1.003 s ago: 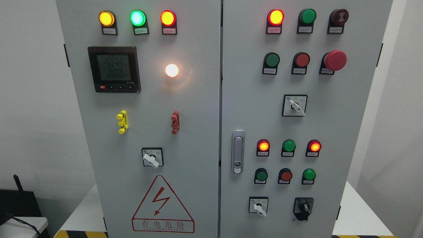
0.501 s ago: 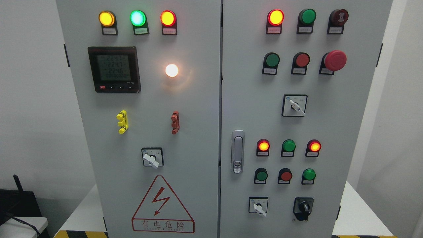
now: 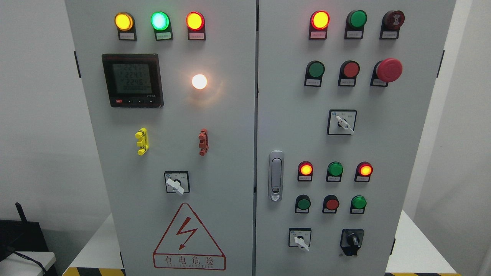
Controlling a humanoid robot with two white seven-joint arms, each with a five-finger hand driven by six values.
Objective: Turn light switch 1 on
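A grey electrical cabinet with two doors fills the head view. The left door carries lit yellow, green and red lamps, a digital meter, a glowing white lamp and a white-handled rotary switch. On the right door are a lit red lamp, unlit green and red push buttons, a red emergency stop and three more rotary switches. Neither of my hands nor any arm shows. I cannot tell which control is switch 1.
A silver door latch sits on the right door's left edge. Yellow and red clips stick out of the left door above a high-voltage warning triangle. The cabinet stands on a white base with hazard striping. Dark equipment is at lower left.
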